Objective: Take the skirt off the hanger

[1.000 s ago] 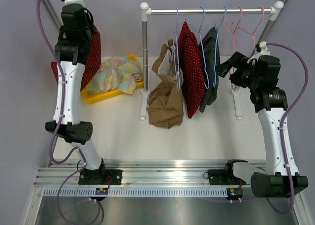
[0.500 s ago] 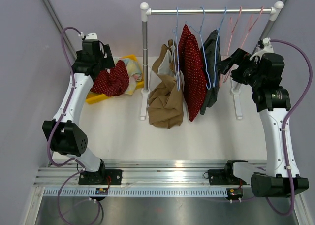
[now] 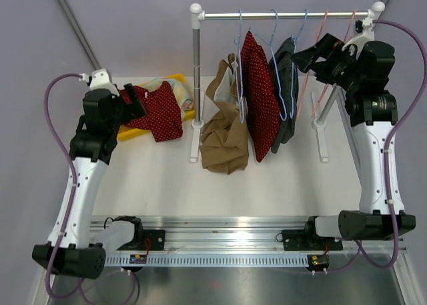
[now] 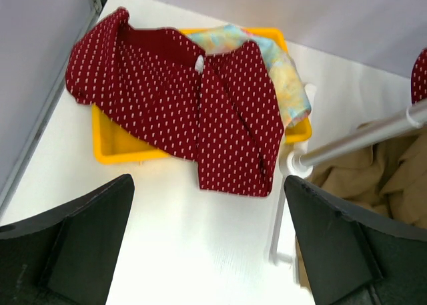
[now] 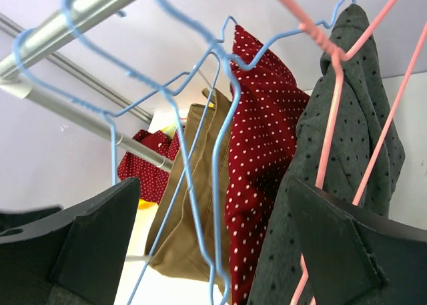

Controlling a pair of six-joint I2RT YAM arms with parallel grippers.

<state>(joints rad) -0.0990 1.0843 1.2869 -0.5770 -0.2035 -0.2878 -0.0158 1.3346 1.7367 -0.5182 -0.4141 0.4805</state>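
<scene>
Left wrist view, entry one: the red dotted skirt [image 4: 180, 111] is being shown free of any hanger, draped across the yellow tray [image 4: 113, 148] and partly over the floral cloth [image 4: 283, 71], with one corner spilling onto the table [image 4: 167, 251]. The left gripper [image 4: 207, 185] is being held fully spread and lowered toward it, with nothing between the fingers (a second ago the skirt was being carried aloft in closed jaws, so the release is only just completed). Entry two: the right gripper [image 5: 213, 185] is being raised toward the rail [image 3: 287, 15], higher than a second ago, jaws wide and empty, with the blue hangers [image 5: 220, 151] directly ahead. Judgement: this skirt's removal is being counted as done, and another hung garment is probably being lined up.
</scene>
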